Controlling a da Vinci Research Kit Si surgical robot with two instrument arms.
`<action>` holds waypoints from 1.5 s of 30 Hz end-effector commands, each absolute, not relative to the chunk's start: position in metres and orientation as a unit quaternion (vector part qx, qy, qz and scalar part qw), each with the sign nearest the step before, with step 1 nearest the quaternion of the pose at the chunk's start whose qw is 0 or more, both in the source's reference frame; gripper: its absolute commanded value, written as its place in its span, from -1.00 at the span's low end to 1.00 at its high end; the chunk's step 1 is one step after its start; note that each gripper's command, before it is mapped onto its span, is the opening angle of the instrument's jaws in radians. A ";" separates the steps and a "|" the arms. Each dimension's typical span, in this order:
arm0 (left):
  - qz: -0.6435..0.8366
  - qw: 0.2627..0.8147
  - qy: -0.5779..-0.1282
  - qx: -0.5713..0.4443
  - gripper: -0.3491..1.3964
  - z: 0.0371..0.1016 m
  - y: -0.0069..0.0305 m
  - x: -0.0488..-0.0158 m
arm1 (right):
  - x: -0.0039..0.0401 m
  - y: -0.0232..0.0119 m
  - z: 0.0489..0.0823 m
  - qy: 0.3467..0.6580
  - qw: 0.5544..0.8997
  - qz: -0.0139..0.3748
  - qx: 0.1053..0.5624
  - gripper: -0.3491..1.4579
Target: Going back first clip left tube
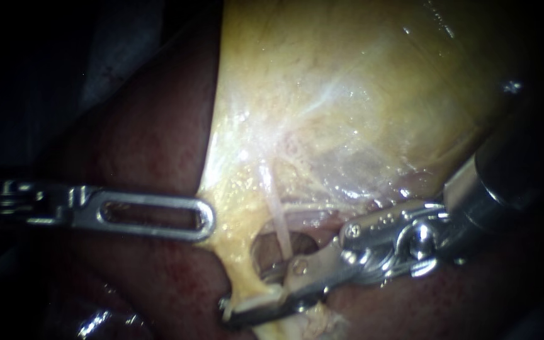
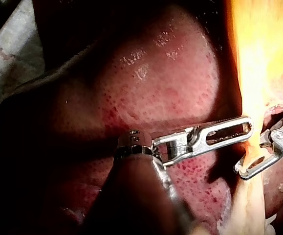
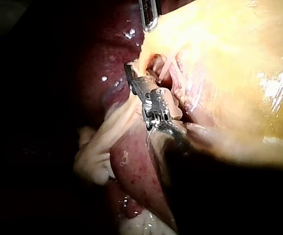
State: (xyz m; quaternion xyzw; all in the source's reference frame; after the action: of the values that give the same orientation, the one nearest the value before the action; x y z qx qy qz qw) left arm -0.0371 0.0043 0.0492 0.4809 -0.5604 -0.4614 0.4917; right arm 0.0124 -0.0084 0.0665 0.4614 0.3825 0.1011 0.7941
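Right instrument (image 1: 266, 302) at the left tube (image 1: 242, 278), left instrument (image 1: 203, 217) on the gallbladder (image 1: 347, 94).
My right jaws stand spread astride the left tube's lower end; my left jaws pinch the gallbladder's edge, beside the liver (image 1: 146, 138).
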 end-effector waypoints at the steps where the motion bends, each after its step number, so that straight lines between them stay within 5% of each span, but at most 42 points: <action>1: -0.461 0.492 -0.560 0.481 -1.00 0.0492 0.0043 -0.0371 | 0.0124 -0.0085 0.0665 0.382 0.794 0.101 0.462 -1.00; 16: -0.461 0.492 -0.560 0.481 -1.00 0.0492 0.0043 -0.0371 | 0.0124 -0.0086 0.0664 0.382 0.794 0.100 0.462 -1.00; 21: -0.461 0.492 -0.560 0.481 -1.00 0.0492 0.0043 -0.0371 | 0.0124 -0.0086 0.0664 0.384 0.794 0.106 0.459 -0.47; 27: -0.461 0.492 -0.560 0.481 -1.00 0.0492 0.0043 -0.0370 | 0.0124 -0.0086 0.0664 0.406 0.802 0.109 0.424 -0.20; 45: -0.461 0.492 -0.560 0.481 -1.00 0.0492 0.0043 -0.0370 | 0.0103 -0.0058 0.0639 0.427 0.805 0.110 0.397 -0.12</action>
State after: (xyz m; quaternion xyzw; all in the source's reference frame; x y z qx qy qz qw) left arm -0.0370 0.0043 0.0492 0.4812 -0.5603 -0.4611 0.4918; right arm 0.0100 -0.0056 0.0637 0.3965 0.4268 0.1119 0.8051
